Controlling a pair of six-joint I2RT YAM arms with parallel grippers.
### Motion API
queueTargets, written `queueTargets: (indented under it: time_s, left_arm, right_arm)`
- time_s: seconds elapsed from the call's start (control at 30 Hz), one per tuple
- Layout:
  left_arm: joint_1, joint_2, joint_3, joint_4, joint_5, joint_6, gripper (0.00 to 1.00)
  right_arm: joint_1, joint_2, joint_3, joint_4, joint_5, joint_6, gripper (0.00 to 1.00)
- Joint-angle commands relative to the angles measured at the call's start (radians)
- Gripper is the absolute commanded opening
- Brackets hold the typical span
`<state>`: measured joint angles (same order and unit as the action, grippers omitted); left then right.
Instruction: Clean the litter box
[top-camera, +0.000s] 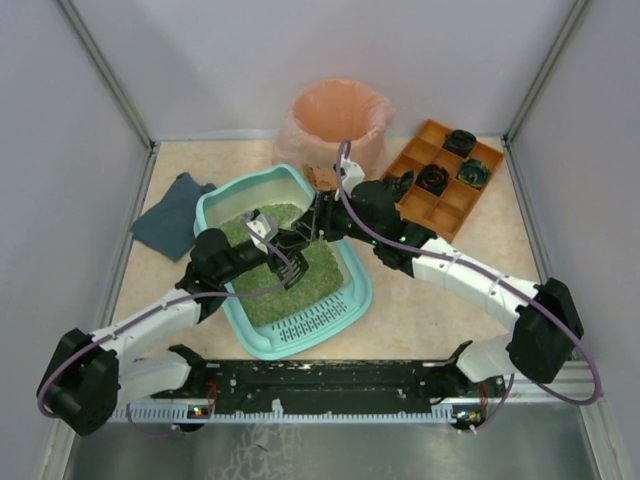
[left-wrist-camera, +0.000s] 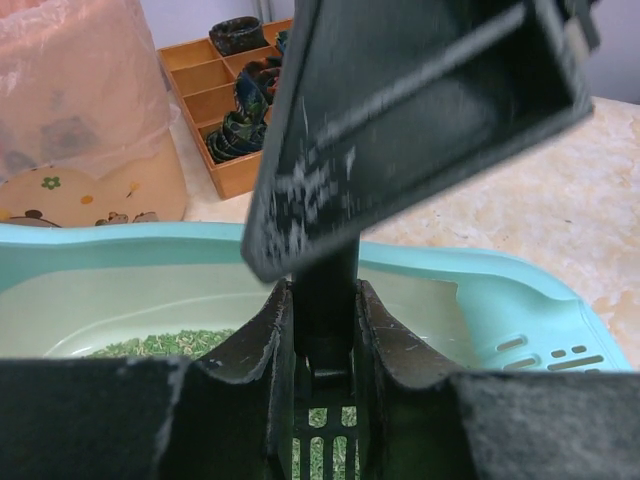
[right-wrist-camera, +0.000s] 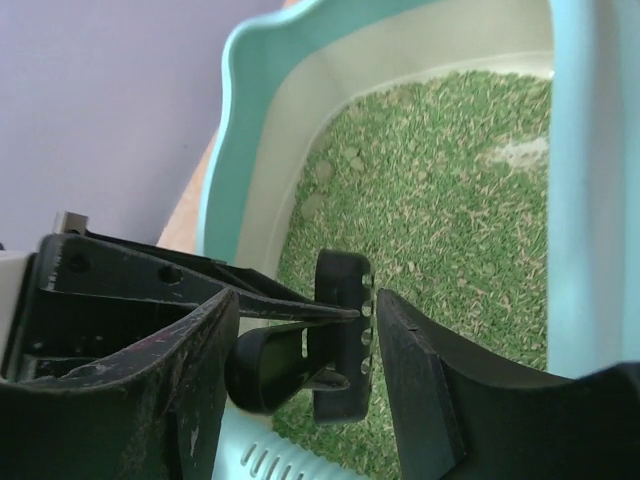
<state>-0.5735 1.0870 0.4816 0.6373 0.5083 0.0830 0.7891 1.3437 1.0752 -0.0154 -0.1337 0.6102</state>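
The teal litter box lies mid-table with green litter and a slotted ledge at its near end. My left gripper hangs over the litter, shut on the handle of a black slotted scoop. In the left wrist view the fingers clamp the scoop's handle above the box's rim. My right gripper is open at the box's far right rim, close to the left one. In the right wrist view the scoop shows between its spread fingers, over the litter; contact cannot be told.
A peach-lined round bin stands behind the box. An orange compartmented tray with small dark objects is at the back right. A grey-blue cloth lies left of the box. Grey walls enclose the table.
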Motion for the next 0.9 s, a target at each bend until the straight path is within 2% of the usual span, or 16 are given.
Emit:
queueTargets:
  time_s: [0.0, 0.2, 0.27, 0.33, 0.4, 0.5, 0.57, 0.67, 0.87]
  left_arm:
    - [0.000, 0.002, 0.015, 0.067, 0.008, -0.043, 0.00]
    - [0.000, 0.012, 0.024, 0.065, -0.029, -0.055, 0.00]
    - [0.000, 0.019, 0.027, 0.065, -0.026, -0.055, 0.00]
    - [0.000, 0.022, 0.032, 0.065, -0.024, -0.057, 0.02]
    - [0.000, 0.020, 0.037, 0.055, -0.025, -0.059, 0.13]
    - [0.000, 0.004, 0.039, 0.023, -0.025, -0.058, 0.38]
    - [0.000, -0.007, 0.039, -0.013, -0.025, -0.045, 0.49]
    - [0.000, -0.010, 0.051, -0.081, -0.001, -0.010, 0.54]
    - [0.000, 0.015, 0.115, -0.217, 0.017, 0.080, 0.53]
  right_arm:
    - [0.043, 0.021, 0.066, 0.053, 0.018, -0.026, 0.55]
    - [0.074, 0.047, 0.040, 0.036, 0.087, 0.006, 0.42]
    - [0.073, 0.051, 0.037, 0.038, 0.084, 0.012, 0.29]
    - [0.073, 0.048, 0.041, 0.032, 0.095, 0.014, 0.11]
    - [0.074, 0.038, 0.050, 0.015, 0.123, 0.002, 0.02]
    - [0.073, 0.016, 0.073, -0.022, 0.169, -0.031, 0.00]
    - [0.073, -0.002, 0.086, -0.037, 0.188, -0.051, 0.00]
    - [0.074, -0.022, 0.112, -0.061, 0.196, -0.082, 0.00]
    - [0.073, -0.027, 0.142, -0.106, 0.176, -0.125, 0.00]
